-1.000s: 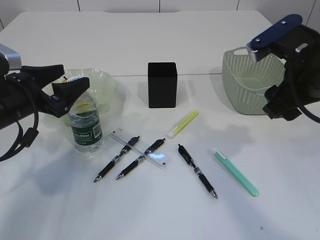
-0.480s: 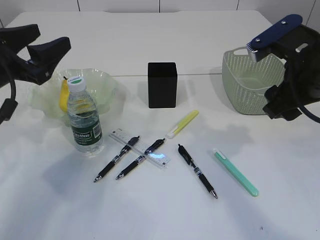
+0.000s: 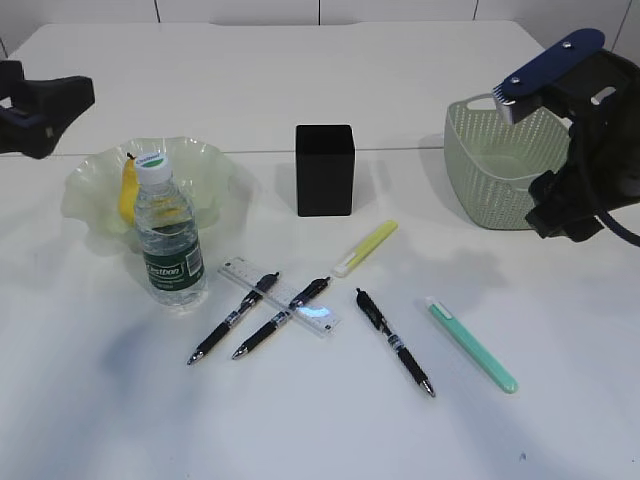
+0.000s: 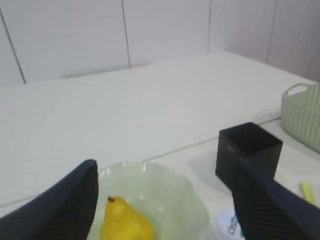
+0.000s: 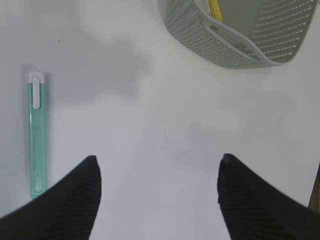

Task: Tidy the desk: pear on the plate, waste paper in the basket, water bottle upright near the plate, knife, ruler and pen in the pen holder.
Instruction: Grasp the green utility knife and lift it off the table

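Note:
The yellow pear (image 3: 128, 195) lies in the pale green plate (image 3: 215, 165), also in the left wrist view (image 4: 125, 225). The water bottle (image 3: 170, 240) stands upright just in front of the plate. My left gripper (image 3: 45, 110) is open and empty, high at the far left (image 4: 165, 172). The black pen holder (image 3: 325, 170) stands mid-table. A clear ruler (image 3: 240, 272), three black pens (image 3: 232, 318) (image 3: 282, 317) (image 3: 394, 342), a yellow knife (image 3: 366, 247) and a green knife (image 3: 472, 345) lie flat. My right gripper (image 5: 158, 159) is open over bare table right of the green knife (image 5: 37, 135).
The green basket (image 3: 495, 175) stands at the back right under the right arm (image 3: 585, 150), with something yellow inside (image 5: 215, 10). Two pens lie across the ruler. No loose waste paper shows on the table.
My left gripper has drawn away from the bottle, up and to the left. The bottle stays upright by the plate. The right arm has not moved.

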### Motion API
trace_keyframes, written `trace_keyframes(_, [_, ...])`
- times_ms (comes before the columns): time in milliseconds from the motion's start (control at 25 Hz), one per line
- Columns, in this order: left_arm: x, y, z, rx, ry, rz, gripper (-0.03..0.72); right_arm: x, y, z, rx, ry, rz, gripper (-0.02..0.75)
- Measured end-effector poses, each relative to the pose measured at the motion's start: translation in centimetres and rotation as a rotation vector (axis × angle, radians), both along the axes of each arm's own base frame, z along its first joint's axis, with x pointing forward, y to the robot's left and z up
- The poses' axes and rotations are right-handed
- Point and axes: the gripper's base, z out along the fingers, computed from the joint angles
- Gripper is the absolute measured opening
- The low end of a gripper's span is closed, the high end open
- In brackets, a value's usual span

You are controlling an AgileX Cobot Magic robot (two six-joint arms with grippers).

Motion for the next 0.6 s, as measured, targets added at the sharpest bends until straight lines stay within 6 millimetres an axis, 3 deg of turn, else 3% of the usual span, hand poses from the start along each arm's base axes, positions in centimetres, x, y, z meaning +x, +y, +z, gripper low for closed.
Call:
trace_keyframes(320, [-1.8, 1.9, -0.4, 0.006, 0.291, 0.205, 0.589, 0.0, 0.0, 0.0, 0.001, 0.002, -0.001, 0.537])
trace_keyframes(600, [-3.0, 3.6, -1.1, 0.03, 0.592, 0.429, 0.515, -0.1, 0.0, 0.0, 0.008, 0.006, -0.005, 0.537])
